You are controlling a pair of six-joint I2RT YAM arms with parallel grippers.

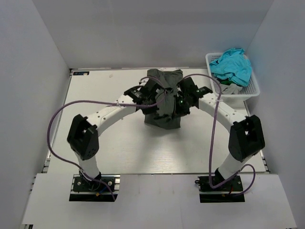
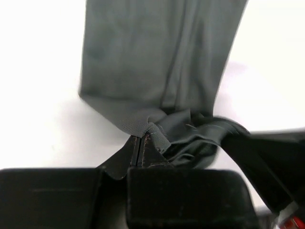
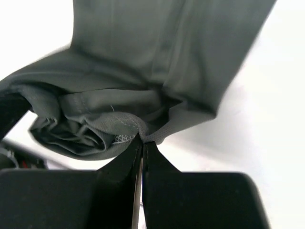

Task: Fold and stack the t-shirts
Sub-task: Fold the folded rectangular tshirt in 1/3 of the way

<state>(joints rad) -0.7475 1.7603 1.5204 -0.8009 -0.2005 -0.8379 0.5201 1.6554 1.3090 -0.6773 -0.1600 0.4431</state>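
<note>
Over the white table we see the left gripper and right gripper each pinching the dark tee, its cloth spreading just beyond their tips.

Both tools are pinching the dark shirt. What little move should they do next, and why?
Probably move the left tool and the right tool both toward the back of the table. Each is shut on an edge of the dark grey t-shirt, and they sit close together, so the cloth is bunched and creased between them over the table. This should fold the held edge over.
</note>
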